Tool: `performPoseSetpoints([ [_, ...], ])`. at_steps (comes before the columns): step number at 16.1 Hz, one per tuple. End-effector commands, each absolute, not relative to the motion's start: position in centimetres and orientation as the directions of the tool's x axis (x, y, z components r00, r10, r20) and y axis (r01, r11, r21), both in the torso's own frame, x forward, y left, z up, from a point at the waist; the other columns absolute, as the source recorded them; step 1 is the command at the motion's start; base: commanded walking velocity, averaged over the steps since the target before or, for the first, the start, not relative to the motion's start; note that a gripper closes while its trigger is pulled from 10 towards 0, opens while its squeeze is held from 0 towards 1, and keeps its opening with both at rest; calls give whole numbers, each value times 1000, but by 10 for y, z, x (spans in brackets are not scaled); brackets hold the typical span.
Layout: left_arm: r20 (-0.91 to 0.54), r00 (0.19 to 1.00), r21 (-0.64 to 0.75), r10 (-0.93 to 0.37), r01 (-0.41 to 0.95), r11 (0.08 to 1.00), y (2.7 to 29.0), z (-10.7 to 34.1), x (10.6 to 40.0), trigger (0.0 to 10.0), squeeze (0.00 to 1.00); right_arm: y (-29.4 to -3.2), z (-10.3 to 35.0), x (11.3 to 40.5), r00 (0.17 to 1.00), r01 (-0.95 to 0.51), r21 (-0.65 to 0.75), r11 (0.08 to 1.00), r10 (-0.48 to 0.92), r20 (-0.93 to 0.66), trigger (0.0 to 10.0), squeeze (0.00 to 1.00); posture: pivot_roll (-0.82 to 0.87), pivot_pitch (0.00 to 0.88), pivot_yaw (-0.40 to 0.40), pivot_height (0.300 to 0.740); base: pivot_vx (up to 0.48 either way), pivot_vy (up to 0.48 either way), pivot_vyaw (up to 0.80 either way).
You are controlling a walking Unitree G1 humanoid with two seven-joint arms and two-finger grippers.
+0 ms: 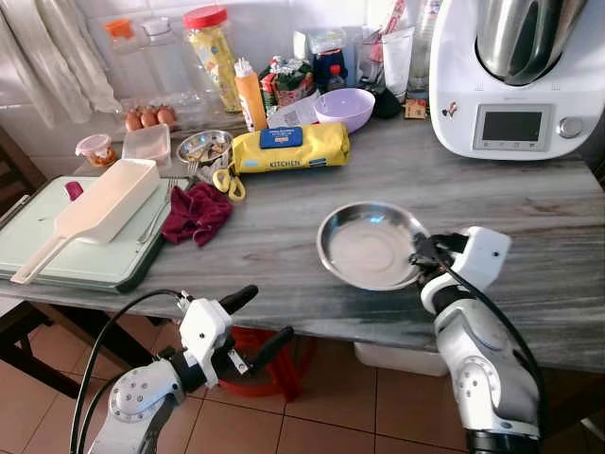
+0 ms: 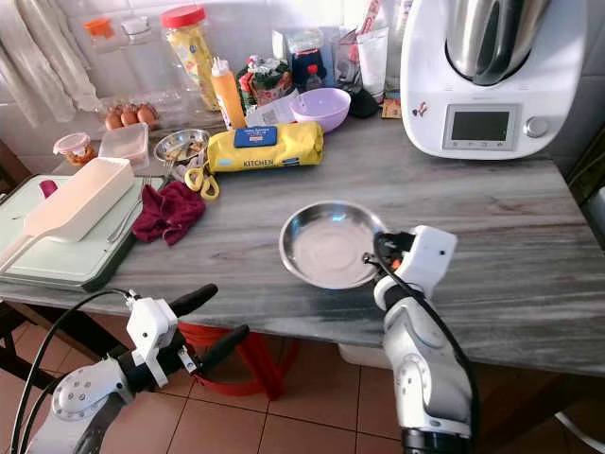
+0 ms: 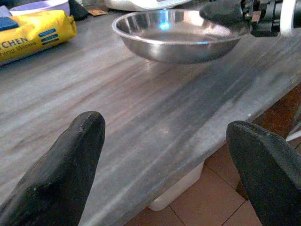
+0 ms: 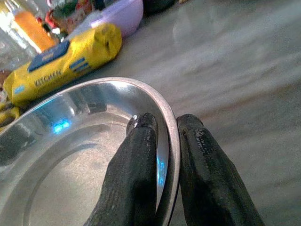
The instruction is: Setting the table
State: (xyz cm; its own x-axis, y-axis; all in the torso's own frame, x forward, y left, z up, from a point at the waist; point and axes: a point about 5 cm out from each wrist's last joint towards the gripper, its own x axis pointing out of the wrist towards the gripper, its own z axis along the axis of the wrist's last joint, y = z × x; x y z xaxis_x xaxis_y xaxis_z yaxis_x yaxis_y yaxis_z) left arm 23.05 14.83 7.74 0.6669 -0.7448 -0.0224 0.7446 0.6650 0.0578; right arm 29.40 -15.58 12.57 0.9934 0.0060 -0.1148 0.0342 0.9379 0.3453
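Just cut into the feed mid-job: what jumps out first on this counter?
The shallow round steel bowl near the front edge of the grey wood-grain counter, with the right gripper pinching its rim, one finger inside and one outside. Behind it lie a yellow pack of kitchen wipes and a big white kitchen machine at back right. The left gripper hangs open just in front of the counter edge.

The yellow wipes pack reads "KITCHEN" on its side
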Motion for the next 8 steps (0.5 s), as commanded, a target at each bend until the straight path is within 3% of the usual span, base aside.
performPoseSetpoints([
  [1, -34, 672, 74, -740, 740, 668, 153, 76, 230, 10000, 0, -144, 124, 297, 989, 3, 387, 922, 54, -136, 10000, 0, -116, 48, 134, 740, 0, 0, 0],
  [8, -23, 665, 76, -746, 745, 662, 147, 72, 229, 10000, 0, -147, 113, 301, 975, 22, 315, 949, 49, -215, 10000, 0, -124, 54, 134, 740, 0, 0, 0],
])
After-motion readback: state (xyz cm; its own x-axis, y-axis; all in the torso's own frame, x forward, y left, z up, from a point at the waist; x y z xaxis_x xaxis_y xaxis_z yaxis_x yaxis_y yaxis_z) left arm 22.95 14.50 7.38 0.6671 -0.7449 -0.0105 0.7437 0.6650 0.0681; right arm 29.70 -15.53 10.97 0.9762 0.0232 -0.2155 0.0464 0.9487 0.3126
